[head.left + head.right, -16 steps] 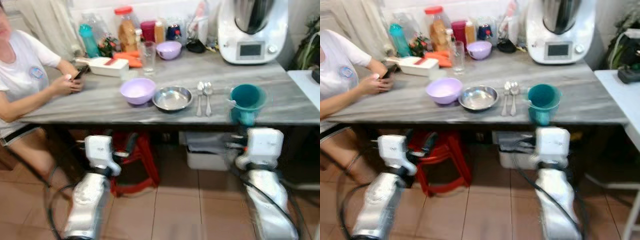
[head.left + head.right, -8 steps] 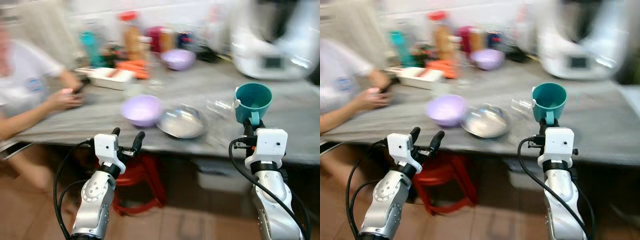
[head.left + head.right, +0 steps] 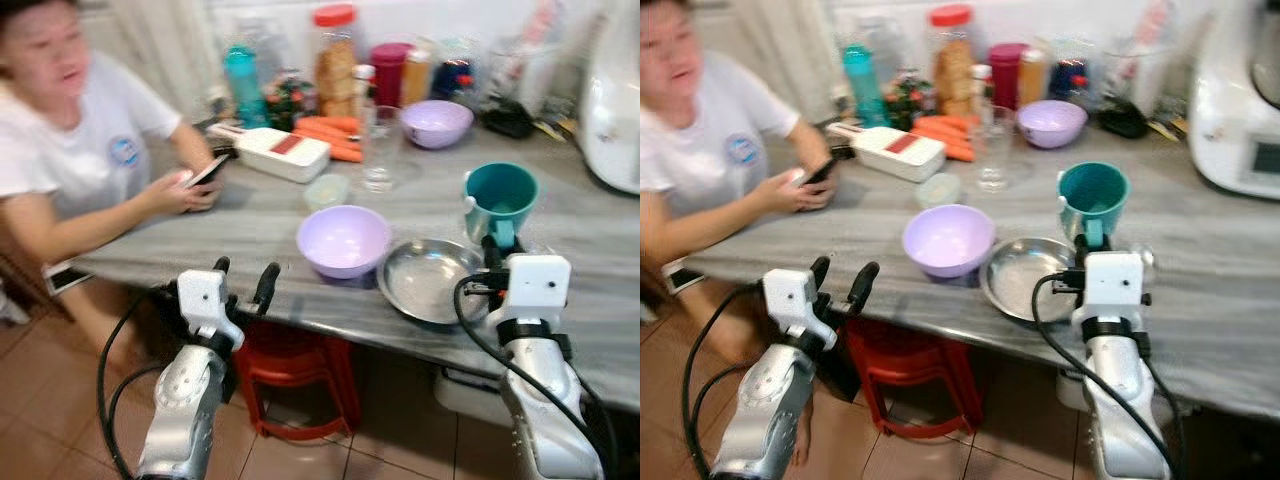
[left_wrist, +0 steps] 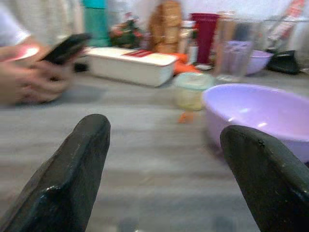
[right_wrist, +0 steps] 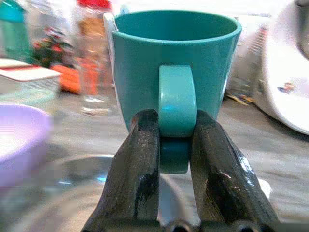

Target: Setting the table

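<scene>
Pinching teal mug handle: right fingers | left fingers spread | lilac bowl, steel dish near

bowl sits left of the metal dish on the table; mug right, glass behind

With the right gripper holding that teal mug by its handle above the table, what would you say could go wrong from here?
1. The right gripper pinches only the handle of the teal mug, so the mug might swing or slip.
2. The mug hangs over the steel plate; lowered there, it could knock it.
3. The left gripper, open, sits close to the table edge, near the purple bowl and the person.
</scene>
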